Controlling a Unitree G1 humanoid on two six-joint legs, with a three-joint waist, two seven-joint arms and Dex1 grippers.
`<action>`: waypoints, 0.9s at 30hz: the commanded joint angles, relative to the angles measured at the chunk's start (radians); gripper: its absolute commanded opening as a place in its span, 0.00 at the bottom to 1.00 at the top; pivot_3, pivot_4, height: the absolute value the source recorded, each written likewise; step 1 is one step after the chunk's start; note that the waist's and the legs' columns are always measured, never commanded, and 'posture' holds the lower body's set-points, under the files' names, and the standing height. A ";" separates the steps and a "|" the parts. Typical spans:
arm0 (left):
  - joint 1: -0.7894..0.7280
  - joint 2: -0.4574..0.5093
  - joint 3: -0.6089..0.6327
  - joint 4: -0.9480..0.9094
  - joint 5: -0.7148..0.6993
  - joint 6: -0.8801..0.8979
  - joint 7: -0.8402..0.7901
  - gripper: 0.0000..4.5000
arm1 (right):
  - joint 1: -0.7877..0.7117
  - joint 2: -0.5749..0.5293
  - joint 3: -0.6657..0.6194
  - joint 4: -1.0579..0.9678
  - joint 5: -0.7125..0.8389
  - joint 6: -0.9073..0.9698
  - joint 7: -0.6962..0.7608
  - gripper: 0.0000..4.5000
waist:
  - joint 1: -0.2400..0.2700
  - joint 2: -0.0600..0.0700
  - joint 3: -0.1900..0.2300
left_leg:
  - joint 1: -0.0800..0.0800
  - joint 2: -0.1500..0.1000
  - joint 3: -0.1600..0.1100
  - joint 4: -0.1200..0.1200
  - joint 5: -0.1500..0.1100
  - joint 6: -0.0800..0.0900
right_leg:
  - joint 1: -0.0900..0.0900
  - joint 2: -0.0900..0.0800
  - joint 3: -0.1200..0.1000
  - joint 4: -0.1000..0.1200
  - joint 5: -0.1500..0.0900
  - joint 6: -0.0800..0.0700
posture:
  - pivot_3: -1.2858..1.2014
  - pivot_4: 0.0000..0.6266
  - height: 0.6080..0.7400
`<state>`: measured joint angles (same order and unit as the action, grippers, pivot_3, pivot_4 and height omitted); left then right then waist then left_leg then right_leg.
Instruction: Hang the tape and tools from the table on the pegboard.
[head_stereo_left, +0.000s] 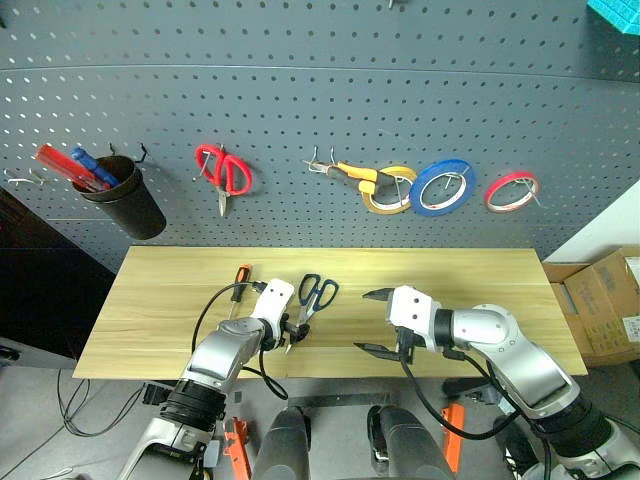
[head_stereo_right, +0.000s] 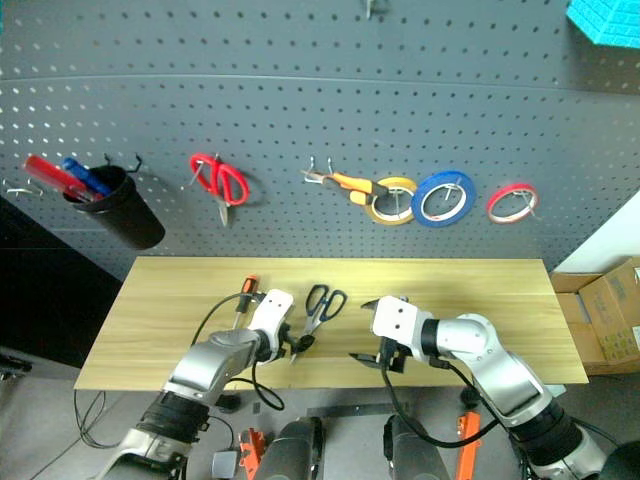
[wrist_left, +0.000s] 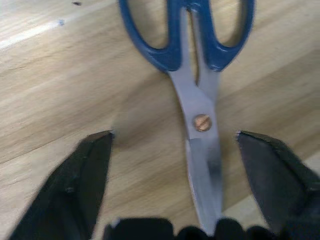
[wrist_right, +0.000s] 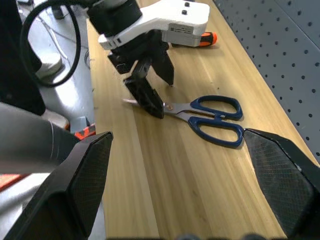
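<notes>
This is looking like a workshop or a robot test bay set up as a tool station. A dark grey pegboard (head_stereo_left: 300, 90) is covering the far wall, with red scissors (head_stereo_left: 225, 172), pliers (head_stereo_left: 352, 175), rings of tape (head_stereo_left: 442, 187) and a black cup of pens (head_stereo_left: 125, 195) hanging from its hooks. A pale wood table (head_stereo_left: 480, 290) is standing against it, carrying blue scissors (head_stereo_left: 315, 297) and a screwdriver (head_stereo_left: 238, 283). Cardboard boxes (head_stereo_left: 605, 305) are sitting on the floor at the right, and loose cables (head_stereo_left: 85, 410) are trailing at the near left.
</notes>
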<state>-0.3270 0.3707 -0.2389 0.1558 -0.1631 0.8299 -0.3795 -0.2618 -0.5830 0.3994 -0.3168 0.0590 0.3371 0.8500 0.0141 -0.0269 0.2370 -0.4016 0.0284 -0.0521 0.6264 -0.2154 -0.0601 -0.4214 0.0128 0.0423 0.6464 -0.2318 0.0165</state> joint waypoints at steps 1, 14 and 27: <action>0.011 -0.007 -0.028 0.035 0.015 0.040 -0.031 0.65 | -0.014 0.002 -0.013 -0.003 -0.003 -0.030 0.011 1.00 | -0.001 0.000 0.001 | 0.000 0.000 0.000 0.000 0.000 0.000 | 0.000 0.000 0.000 0.000 -0.001 -0.001 | 0.55 0.42 1.00; 0.002 -0.038 0.006 0.046 0.036 0.024 -0.047 0.11 | -0.033 0.007 -0.035 0.012 0.002 -0.037 0.010 1.00 | -0.005 0.001 0.001 | 0.000 0.000 0.000 0.000 0.000 0.000 | 0.000 0.000 0.000 0.000 0.000 0.000 | 0.55 0.38 1.00; 0.437 0.012 0.247 -0.495 0.169 -0.497 0.179 0.11 | 0.184 0.249 -0.285 -0.269 0.422 0.129 -0.167 1.00 | 0.003 0.000 -0.005 | -0.004 0.002 -0.005 -0.001 -0.003 -0.004 | -0.003 -0.004 0.000 0.000 -0.001 0.000 | 0.57 0.23 1.00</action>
<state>0.0707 0.3886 -0.0142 -0.2585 -0.0195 0.4160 -0.2297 -0.0852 -0.3351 0.1284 -0.5388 0.4480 0.4575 0.6930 0.0168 -0.0273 0.2323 -0.4055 0.0300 -0.0555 0.6258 -0.2179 -0.0644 -0.4243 0.0082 0.0411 0.6464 -0.2329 0.0165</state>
